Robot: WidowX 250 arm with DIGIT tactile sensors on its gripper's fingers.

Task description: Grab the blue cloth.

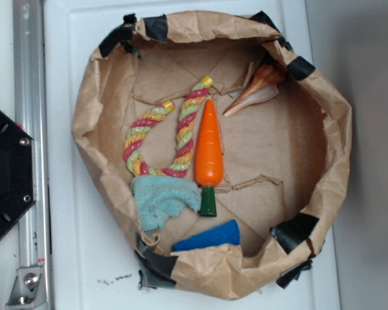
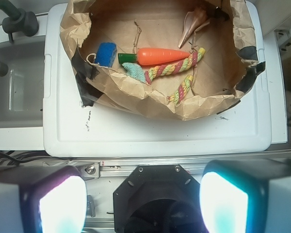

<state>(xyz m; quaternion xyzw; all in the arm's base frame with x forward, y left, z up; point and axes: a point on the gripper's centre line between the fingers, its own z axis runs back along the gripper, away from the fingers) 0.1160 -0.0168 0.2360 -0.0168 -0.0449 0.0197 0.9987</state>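
Observation:
The blue cloth [image 1: 163, 201] is a small pale teal terry towel, crumpled on the floor of a brown paper bowl [image 1: 90, 103], near its front-left wall. It touches the rope's loop and the carrot's green end. In the wrist view the blue cloth [image 2: 135, 73] shows only partly, behind the paper rim. My gripper [image 2: 143, 204] is open with nothing between its fingers; its two pale pads [image 2: 63, 204] stand wide apart, far back over the black base, well short of the bowl. The gripper is out of the exterior view.
Inside the bowl lie an orange toy carrot [image 1: 209, 147], a striped rope [image 1: 174, 135], a seashell [image 1: 258, 90] and a deep-blue wedge [image 1: 208, 236]. The bowl sits on a white lid [image 2: 150, 131]. The black robot base [image 1: 6, 174] and a metal rail [image 1: 29, 97] flank the left.

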